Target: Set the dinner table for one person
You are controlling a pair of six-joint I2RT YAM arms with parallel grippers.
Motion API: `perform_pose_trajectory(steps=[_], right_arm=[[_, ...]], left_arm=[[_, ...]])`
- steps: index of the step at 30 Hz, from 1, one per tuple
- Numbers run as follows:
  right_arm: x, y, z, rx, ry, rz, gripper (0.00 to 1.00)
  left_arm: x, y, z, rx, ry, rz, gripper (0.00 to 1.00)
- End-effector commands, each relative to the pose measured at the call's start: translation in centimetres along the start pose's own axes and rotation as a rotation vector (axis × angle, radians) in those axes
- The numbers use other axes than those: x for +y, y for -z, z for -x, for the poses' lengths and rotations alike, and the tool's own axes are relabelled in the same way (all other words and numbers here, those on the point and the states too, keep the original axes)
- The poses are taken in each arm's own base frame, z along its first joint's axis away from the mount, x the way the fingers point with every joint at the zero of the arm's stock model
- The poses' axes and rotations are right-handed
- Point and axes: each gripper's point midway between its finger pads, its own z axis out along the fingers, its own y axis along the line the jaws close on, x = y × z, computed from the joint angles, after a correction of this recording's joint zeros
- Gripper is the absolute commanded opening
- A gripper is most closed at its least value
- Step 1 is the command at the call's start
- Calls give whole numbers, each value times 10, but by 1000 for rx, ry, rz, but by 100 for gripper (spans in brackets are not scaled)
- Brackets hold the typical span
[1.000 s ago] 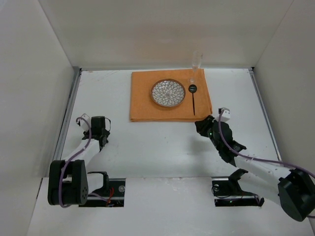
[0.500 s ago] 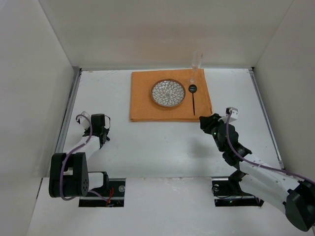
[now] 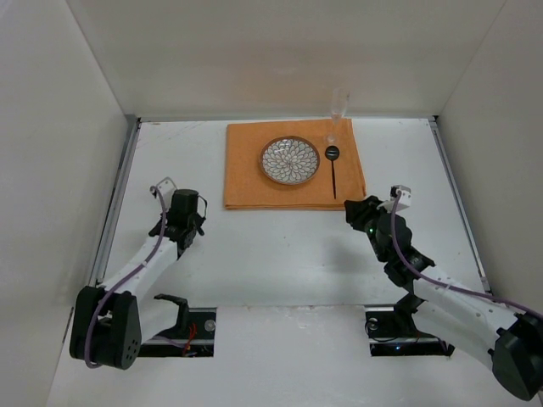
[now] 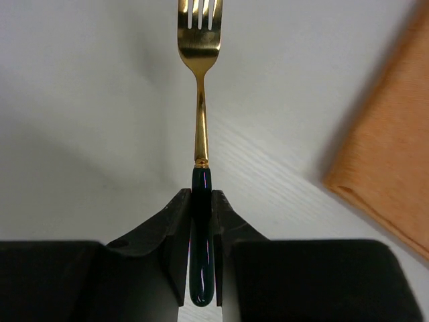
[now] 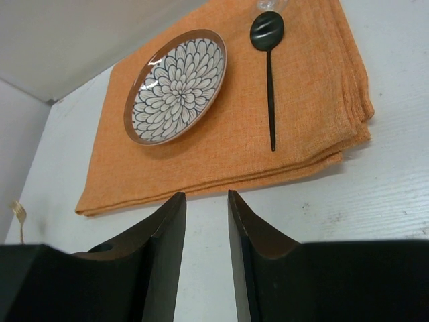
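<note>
**Tabletop** (image 3: 271,259): large, flat, matte white, walled in white on three sides. It fills the workspace ahead of both arm bases and carries every item below. Directions are read from its centre in the top view, with 12 o'clock away from the bases.

**Left gripper** (image 4: 201,201): at 9 o'clock, over bare white surface. The jaws are clamped tight on the dark handle of the fork.

**Fork** (image 4: 200,100): gold neck and tines, dark green-black handle. It points straight out from the gripper. Whether the tines touch the tabletop cannot be told.

**Right gripper** (image 5: 204,221): at 3 o'clock, just short of the cloth's near right corner. The jaws stand a narrow gap apart with nothing between them.

**Orange cloth** (image 3: 246,178): rectangular and folded, lying flat at 12 o'clock, its far edge close to the back wall.

**Plate** (image 3: 289,160): round, brown rim, black-and-white petal pattern. It sits on the cloth, near the cloth's middle.

**Spoon** (image 3: 333,170): black, on the cloth at 3 o'clock of the plate and apart from it. The bowl lies at the far end, the handle toward the arms.

**Glass** (image 3: 339,103): clear and upright, at the cloth's far right corner, 12 o'clock of the spoon bowl.
</note>
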Motion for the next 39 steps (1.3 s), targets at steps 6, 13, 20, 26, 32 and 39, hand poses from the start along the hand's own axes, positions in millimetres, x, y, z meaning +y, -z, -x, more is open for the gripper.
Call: perform_pose_trajectory(steps=[6,13,20,26,32,39], right_arm=[[5,-2,13,-46,-19,13,37],[3,-5,11,-45,0,-5,39],[4,-3,11,-42,9,-2,39],[6,-2,11,-44,8,7,39],[6,-6,6,-24,19,0,40],[7,-9,2,-9,27,-3,41]], left_arm=[[-124,28,44,-103,-177,-298,0],[-199,-3,31,-19,-334,-421,0],[-226,-43,19,41,-404,-423,0],[-241,-60,11,83,-411,-450,0],[-241,-73,-1,123,-413,-441,0],[-239,-85,-13,146,-403,-425,0]])
